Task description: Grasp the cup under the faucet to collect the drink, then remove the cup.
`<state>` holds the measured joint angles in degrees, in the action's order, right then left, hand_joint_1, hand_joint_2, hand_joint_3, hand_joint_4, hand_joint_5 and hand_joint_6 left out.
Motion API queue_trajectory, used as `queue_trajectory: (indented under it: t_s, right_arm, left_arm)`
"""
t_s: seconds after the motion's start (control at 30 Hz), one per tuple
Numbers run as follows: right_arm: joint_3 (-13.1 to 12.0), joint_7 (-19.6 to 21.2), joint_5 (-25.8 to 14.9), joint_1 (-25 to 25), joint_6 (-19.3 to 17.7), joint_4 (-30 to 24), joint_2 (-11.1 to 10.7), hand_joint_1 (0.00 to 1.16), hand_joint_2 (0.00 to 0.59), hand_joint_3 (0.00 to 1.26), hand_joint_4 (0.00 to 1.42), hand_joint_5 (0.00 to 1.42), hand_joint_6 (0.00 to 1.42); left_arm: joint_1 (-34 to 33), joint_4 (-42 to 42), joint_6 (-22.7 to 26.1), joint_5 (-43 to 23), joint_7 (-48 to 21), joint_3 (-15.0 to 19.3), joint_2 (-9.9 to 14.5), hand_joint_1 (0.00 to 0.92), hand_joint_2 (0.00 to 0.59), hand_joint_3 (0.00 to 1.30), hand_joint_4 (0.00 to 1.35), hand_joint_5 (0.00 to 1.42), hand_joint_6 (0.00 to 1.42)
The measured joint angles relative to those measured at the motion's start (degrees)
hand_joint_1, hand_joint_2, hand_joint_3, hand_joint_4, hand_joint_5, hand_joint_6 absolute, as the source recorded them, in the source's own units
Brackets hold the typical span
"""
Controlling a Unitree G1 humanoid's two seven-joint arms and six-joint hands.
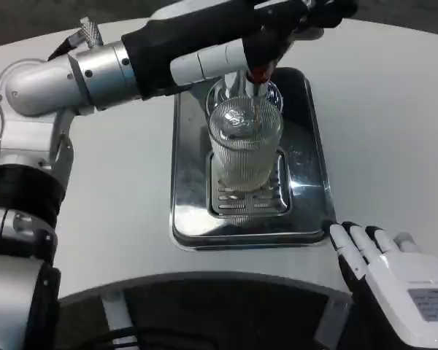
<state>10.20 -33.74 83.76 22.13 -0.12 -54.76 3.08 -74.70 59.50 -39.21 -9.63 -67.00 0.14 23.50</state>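
On one metal tray (306, 182), one ribbed cup (242, 149), apparently unheld.

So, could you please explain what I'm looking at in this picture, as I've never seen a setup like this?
This is a humanoid robot seen from a camera on its own head, looking down at a white table. The silver arms are its own. On the table lies a metal tray with a slotted grate, and a clear ribbed cup stands on the grate under a faucet. The left arm reaches across the top of the picture; its hand is up at the faucet, though I cannot tell how the fingers lie. The right hand waits at the table's near edge, fingers apart, holding nothing. Nothing grips the cup.
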Motion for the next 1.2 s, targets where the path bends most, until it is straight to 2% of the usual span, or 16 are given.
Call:
queue_trajectory:
  t_s: [0.23, 0.53, 0.63, 0.93, 1.2]
  right_arm:
    - [-1.6, 0.0, -2.4, -2.1, 0.5, 0.5, -0.2, 0.68, 0.259, 0.00, 0.00, 0.00, 0.00]
    - [-4.1, 0.2, -6.1, -4.4, 2.0, 1.5, -1.0, 0.68, 0.256, 0.00, 0.00, 0.00, 0.00]
    - [-5.4, 0.8, -8.4, -5.8, 3.0, 2.8, -1.3, 0.67, 0.255, 0.00, 0.00, 0.00, 0.00]
    - [-8.3, 6.7, -18.4, -10.9, 5.5, 8.6, -1.9, 0.66, 0.239, 0.00, 0.00, 0.00, 0.00]
    - [-9.7, 14.3, -29.2, -16.9, 6.9, 18.0, -4.0, 0.63, 0.238, 0.00, 0.00, 0.00, 0.00]
  left_arm:
    - [-0.6, 0.9, -6.6, 2.9, 0.9, -2.2, 1.5, 0.000, 0.079, 0.00, 0.00, 0.01, 0.00]
    - [-1.7, 2.0, -12.1, 5.9, 2.8, -5.0, 3.3, 0.000, 0.080, 0.00, 0.00, 0.02, 0.00]
    - [-1.7, 2.0, -13.3, 6.2, 3.5, -5.8, 3.7, 0.000, 0.081, 0.00, 0.00, 0.02, 0.00]
    - [-1.7, 2.0, -14.2, 6.4, 4.0, -6.9, 5.0, 0.000, 0.080, 0.00, 0.00, 0.02, 0.00]
    - [-1.5, 1.9, -14.2, 6.4, 4.6, -7.3, 5.4, 0.000, 0.078, 0.00, 0.00, 0.02, 0.00]
